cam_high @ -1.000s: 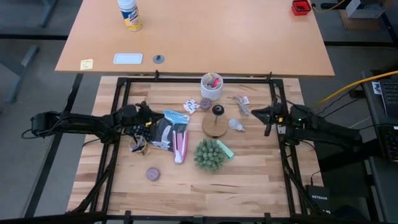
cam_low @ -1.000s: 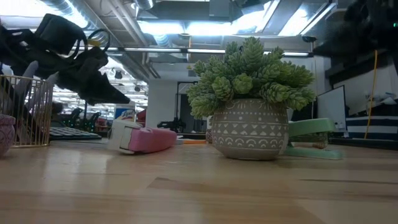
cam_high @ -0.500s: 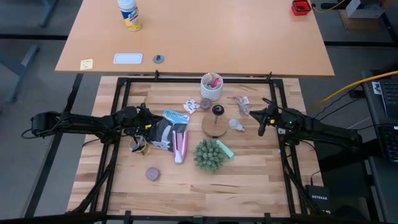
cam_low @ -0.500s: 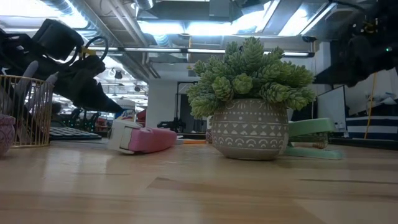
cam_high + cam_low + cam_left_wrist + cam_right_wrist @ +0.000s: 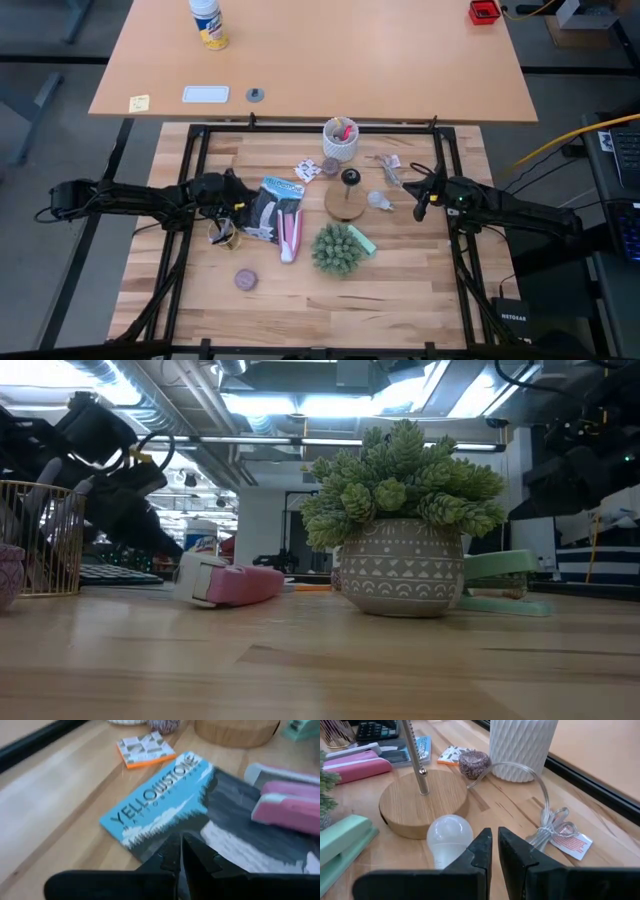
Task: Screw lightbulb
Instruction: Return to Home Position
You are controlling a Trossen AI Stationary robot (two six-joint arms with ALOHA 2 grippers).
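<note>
Both arms sit lower than a second ago, and we see the left gripper (image 5: 180, 851) and right gripper (image 5: 494, 845) closed empty, the lightbulb (image 5: 378, 200) lying unscrewed on the surface (image 5: 400, 280) beside the lamp base (image 5: 345, 207).

**Robotics lab within an open-plan office.** I work at a butcher-block table (image 5: 400, 290) ringed by a black metal frame (image 5: 320, 128). A plain desk (image 5: 380, 70) stands at 12 o'clock, a yellow cable (image 5: 560, 140) trails in at 2 o'clock, and a router (image 5: 513, 318) sits at 5 o'clock. The low view shows exposed ducts (image 5: 105, 372), strip lights (image 5: 300, 405) and a monitor (image 5: 533, 530).
</note>
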